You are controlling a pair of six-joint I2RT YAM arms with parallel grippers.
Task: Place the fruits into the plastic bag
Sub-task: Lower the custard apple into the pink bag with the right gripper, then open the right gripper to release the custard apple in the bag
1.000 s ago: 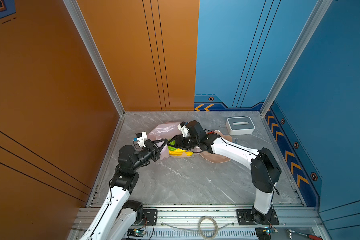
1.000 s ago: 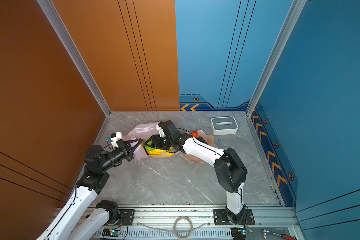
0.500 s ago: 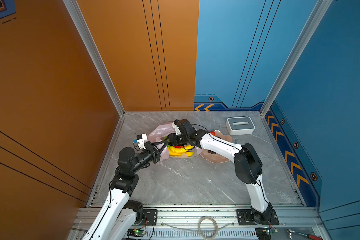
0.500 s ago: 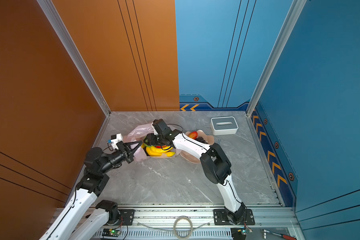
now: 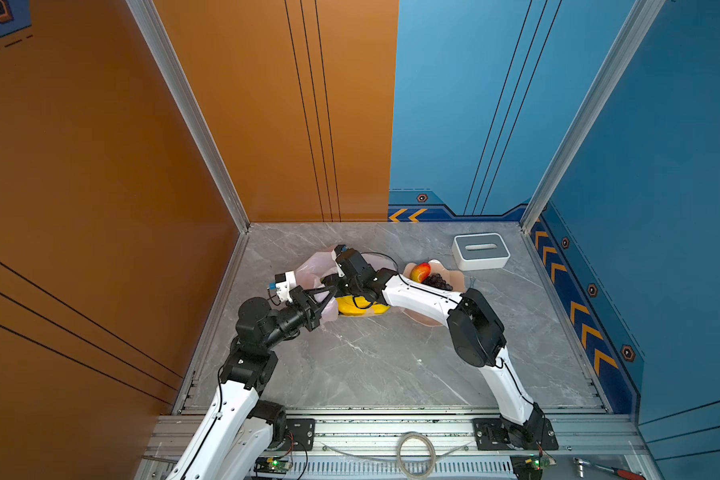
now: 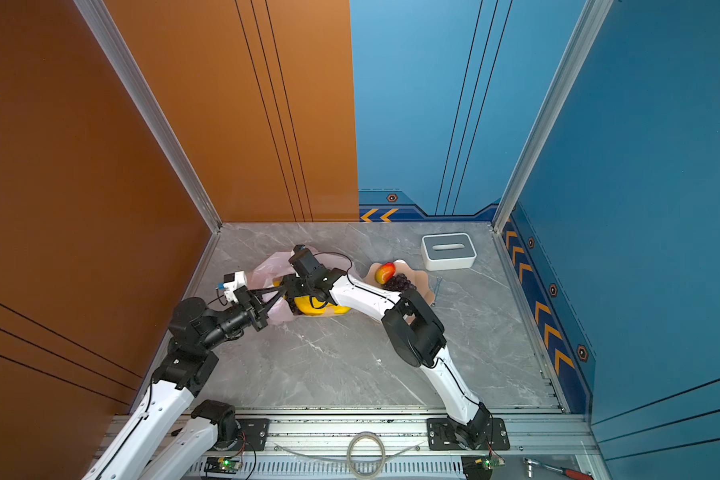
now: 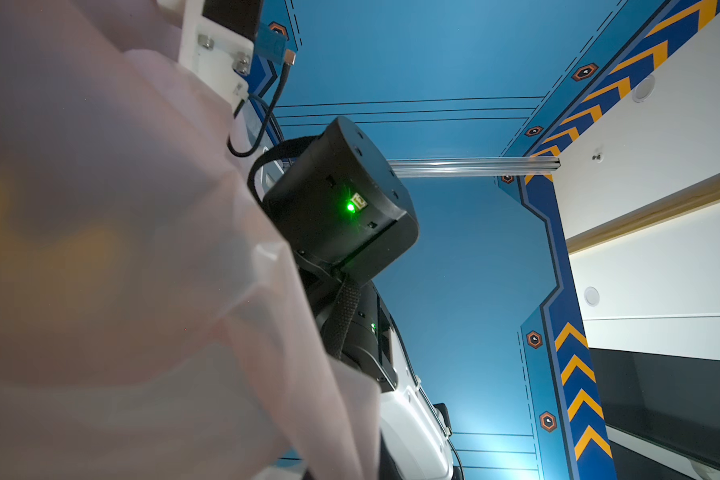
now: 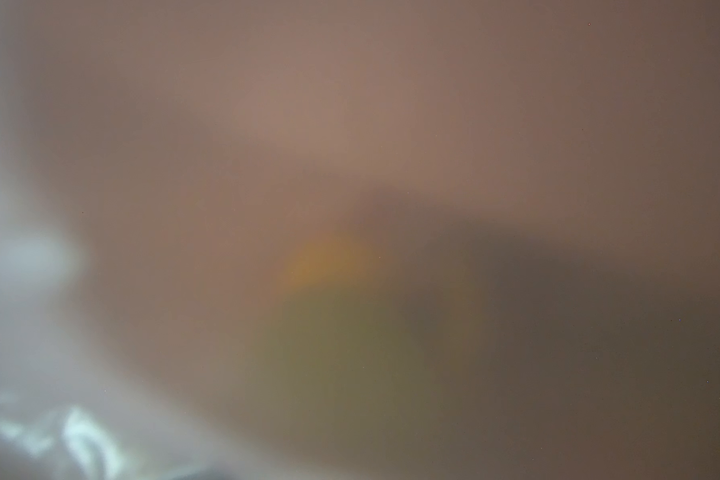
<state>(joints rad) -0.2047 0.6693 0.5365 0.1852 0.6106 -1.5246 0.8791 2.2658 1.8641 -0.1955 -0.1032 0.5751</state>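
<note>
The peach bowl [image 5: 458,277] sits on the grey marble table [image 5: 391,365] with the red-yellow mango [image 5: 420,272] and the dark grapes [image 5: 437,282] inside it. In both top views the plastic bag [image 5: 310,266] lies crumpled to the left of the bowl, near it but apart. The yellow banana bunch [image 5: 364,308] lies in the open bag; I cannot tell whether it is wholly inside the film. The left gripper [image 5: 327,296] reaches in from the side of the bag away from the bowl, its jaws together on a fold of the film, which drapes across the left wrist view. The right arm passes over the bowl, and the right gripper [image 5: 334,286] is down at the bag's mouth by the banana bunch. Its fingers are hidden and the right wrist view is only pink blur with a yellow-green smudge, so I cannot tell whether they are apart or closed. The white-and-grey slotted box [image 5: 481,251] stands behind the bowl, to its right.
</note>
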